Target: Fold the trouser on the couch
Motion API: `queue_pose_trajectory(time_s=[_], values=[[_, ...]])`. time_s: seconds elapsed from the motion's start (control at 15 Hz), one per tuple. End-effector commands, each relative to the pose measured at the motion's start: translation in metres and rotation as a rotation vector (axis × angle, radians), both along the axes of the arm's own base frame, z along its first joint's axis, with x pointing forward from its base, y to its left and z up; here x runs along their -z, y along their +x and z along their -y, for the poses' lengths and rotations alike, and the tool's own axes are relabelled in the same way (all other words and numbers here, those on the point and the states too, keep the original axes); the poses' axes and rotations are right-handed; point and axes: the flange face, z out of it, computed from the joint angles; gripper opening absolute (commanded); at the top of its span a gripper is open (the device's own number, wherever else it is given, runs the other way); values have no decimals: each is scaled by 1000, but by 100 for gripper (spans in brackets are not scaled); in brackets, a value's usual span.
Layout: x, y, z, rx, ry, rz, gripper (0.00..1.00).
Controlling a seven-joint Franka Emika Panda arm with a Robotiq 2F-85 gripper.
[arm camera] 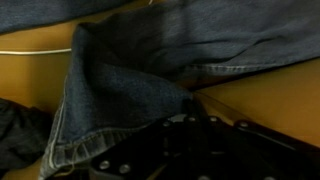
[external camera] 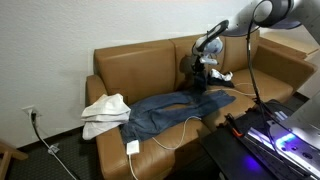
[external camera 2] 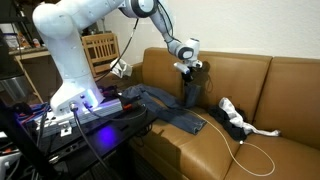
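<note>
**Exterior view: trouser [arm camera: 120, 70] end clamped, length running left**

In an exterior view the pincer [external camera: 200, 70] is closed tight on one end of the trouser [external camera: 175, 108], holding it raised just above the couch [external camera: 140, 65] seat, close to the backrest. The rest lies flat to the pincer's left, with its long axis along the seat toward a white cloth bundle [external camera: 105, 112]. The fold probably means carrying the held end left along that axis.

No text, label, brand or number can be read in any view. The trouser [arm camera: 120, 90], filling the middle of the wrist view, shows only seams and stitching. The equipment [external camera 2: 70, 120] at the lower left of an exterior view may carry markings, but it is too small and blurred to tell.
</note>
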Motion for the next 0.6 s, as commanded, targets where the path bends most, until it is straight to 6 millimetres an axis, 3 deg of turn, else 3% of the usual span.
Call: queue_pose_trajectory(time_s=[0.0,0.07,0.2,0.47,0.53], values=[[-25,-23,-78,-198,-20,50,0],[-6,-3,-50,-104,-8,26,2],[-13,-9,-86,-162,-12,40,2],[-14,-10,-87,-201,-14,30,0],[-12,-11,-101,-257,-10,36,0]])
